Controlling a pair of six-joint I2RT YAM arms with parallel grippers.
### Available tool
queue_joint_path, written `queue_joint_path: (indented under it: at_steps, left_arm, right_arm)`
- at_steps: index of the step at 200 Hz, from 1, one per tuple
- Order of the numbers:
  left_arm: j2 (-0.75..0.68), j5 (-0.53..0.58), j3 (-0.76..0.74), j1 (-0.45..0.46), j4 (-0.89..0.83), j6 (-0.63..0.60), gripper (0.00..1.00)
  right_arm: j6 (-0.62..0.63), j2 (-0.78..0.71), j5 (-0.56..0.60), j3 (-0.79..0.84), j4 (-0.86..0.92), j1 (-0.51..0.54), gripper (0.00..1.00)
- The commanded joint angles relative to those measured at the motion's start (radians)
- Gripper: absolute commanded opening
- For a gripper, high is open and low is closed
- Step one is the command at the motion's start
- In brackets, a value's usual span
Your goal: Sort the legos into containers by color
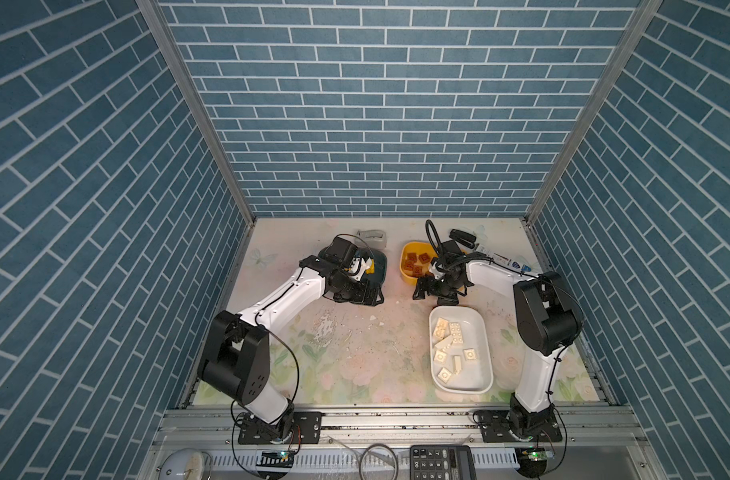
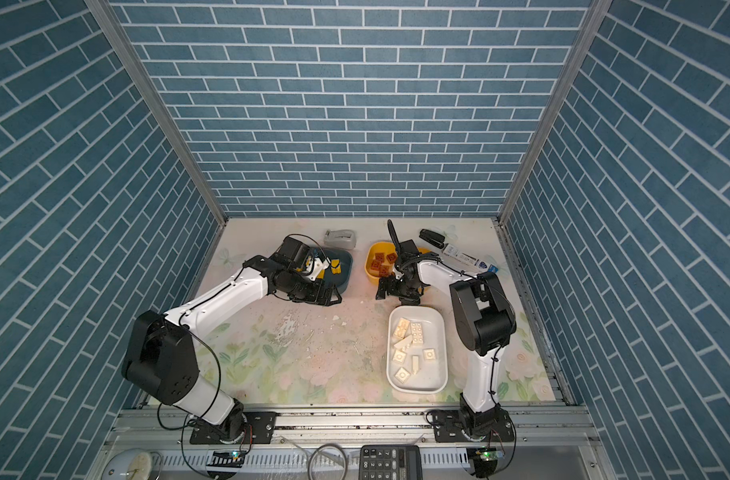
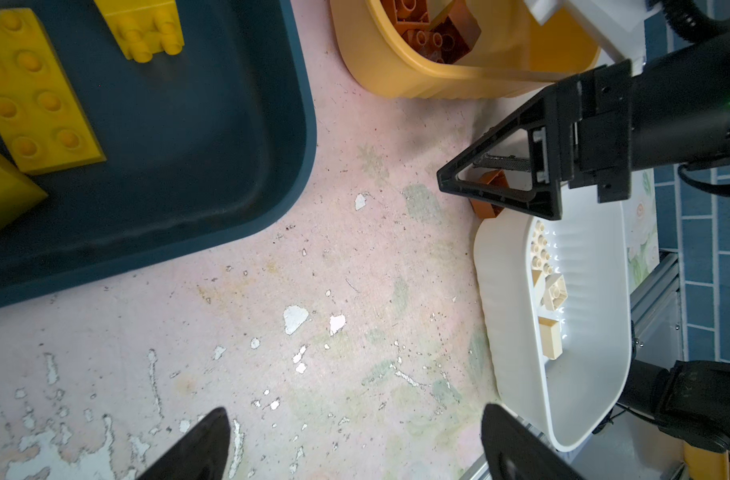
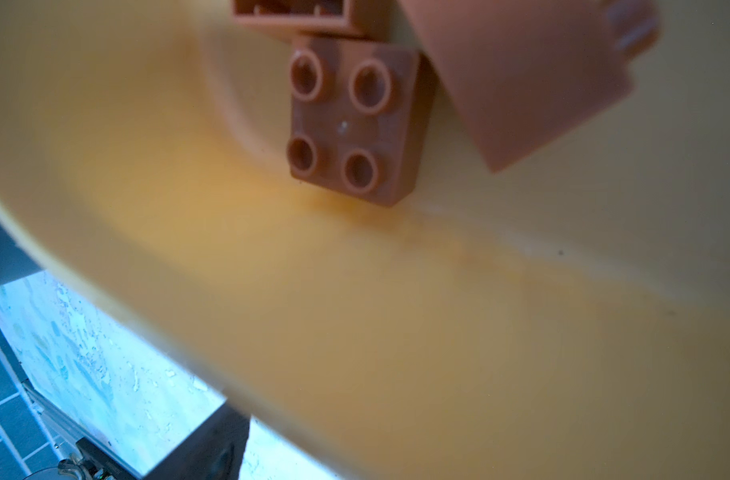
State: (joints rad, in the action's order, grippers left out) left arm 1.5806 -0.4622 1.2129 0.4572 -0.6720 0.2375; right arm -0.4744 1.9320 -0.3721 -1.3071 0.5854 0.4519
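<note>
Beside the yellow tub, on its side toward the arm bases, we list these items:

- Right gripper, low over the table. In the left wrist view a lone reddish-brown brick shows behind its black triangular finger. The jaws stand apart and do not clamp that brick.
- White tub, just past that gripper from the yellow tub. It holds the cream-white legos, about seven, and no other colour.
- Reddish-brown legos, several, lying inside the yellow tub. The right wrist view shows one square four-stud piece close up.
- Dark blue tub, left of the yellow tub in both top views and apart from it. It holds the yellow legos, and the left arm covers much of it.
- Left gripper, near the dark blue tub's front edge and well left of the yellow tub. Its fingers are spread wide with only bare table between them.
- Grey tape dispenser, behind and left of the yellow tub.
- Black stapler, behind and right of the yellow tub.
</note>
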Motion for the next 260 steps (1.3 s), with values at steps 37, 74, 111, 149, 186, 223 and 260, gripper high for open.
queue_joint_path:
  at_steps: [37,74,111,149,186,223,260]
  left_arm:
    - [-0.037,0.025,-0.009,-0.016,0.039,0.05,0.96]
    - [-0.039,0.031,-0.026,-0.03,0.052,0.072,0.96]
    - [-0.037,0.022,-0.017,-0.047,0.048,0.082,0.96]
    - [-0.032,0.019,-0.012,-0.058,0.039,0.079,0.96]
    - [-0.04,0.019,-0.024,-0.061,0.032,0.075,0.96]
    - [-0.06,0.024,-0.035,-0.067,0.025,0.075,0.96]
    - [-0.077,0.026,-0.047,-0.074,0.016,0.069,0.96]
  right_arm:
    - [-0.003,-0.038,-0.092,-0.006,0.005,-0.006,0.95]
    - [-0.026,0.001,-0.164,-0.03,-0.044,-0.005,0.94]
    - [-0.01,-0.018,-0.16,-0.043,0.001,-0.023,0.94]
    - [0.126,0.002,-0.053,-0.115,0.247,-0.027,0.94]
    - [0.215,0.049,-0.008,-0.174,0.388,-0.025,0.94]
    - [0.268,0.099,-0.011,-0.21,0.427,-0.024,0.94]
    - [0.307,0.137,0.022,-0.237,0.47,-0.009,0.88]
